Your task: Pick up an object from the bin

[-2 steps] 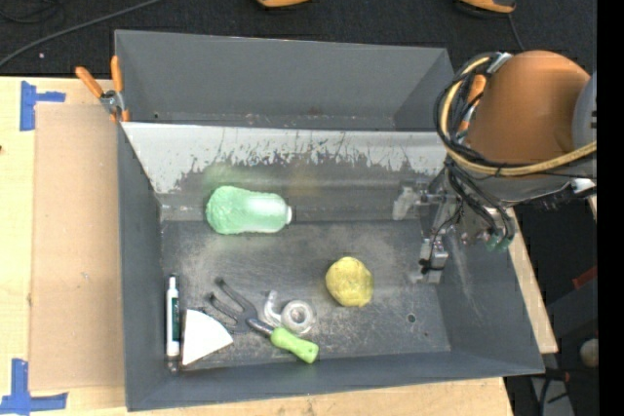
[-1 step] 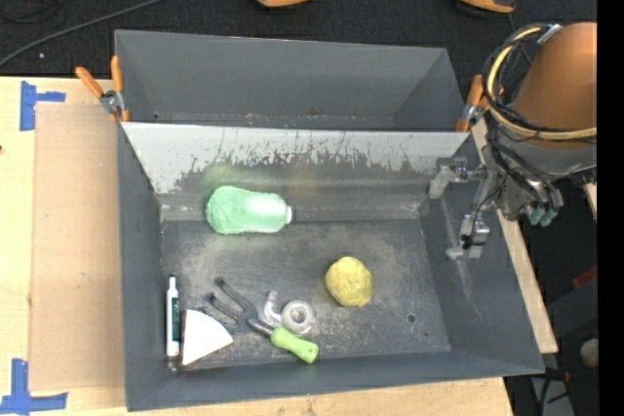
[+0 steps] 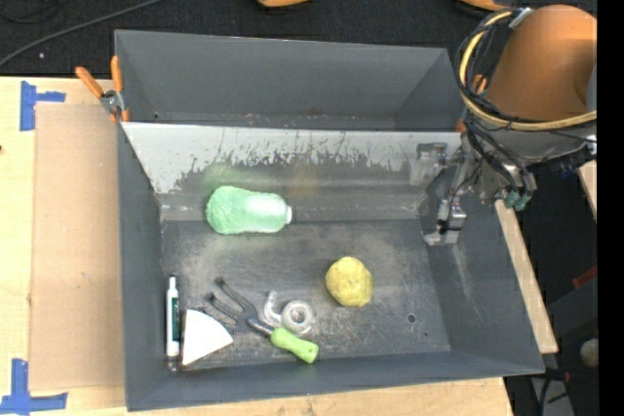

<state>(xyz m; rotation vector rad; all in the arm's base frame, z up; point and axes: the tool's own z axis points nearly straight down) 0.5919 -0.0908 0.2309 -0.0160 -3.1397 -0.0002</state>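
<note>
The end effector (image 3: 444, 227) hangs over bare floor by the right wall of the grey metal bin (image 3: 292, 93); how wide it stands, I cannot tell. Nearest, down-left of it, sits a lumpy yellow ball (image 3: 348, 282). Farther left lie a soft green-and-white bundle (image 3: 247, 210) and a green-handled tool (image 3: 292, 343).

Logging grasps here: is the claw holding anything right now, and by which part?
The claw holds nothing; it hangs near the bin's right wall, apart from the yellow lump, the nearest thing.
</note>
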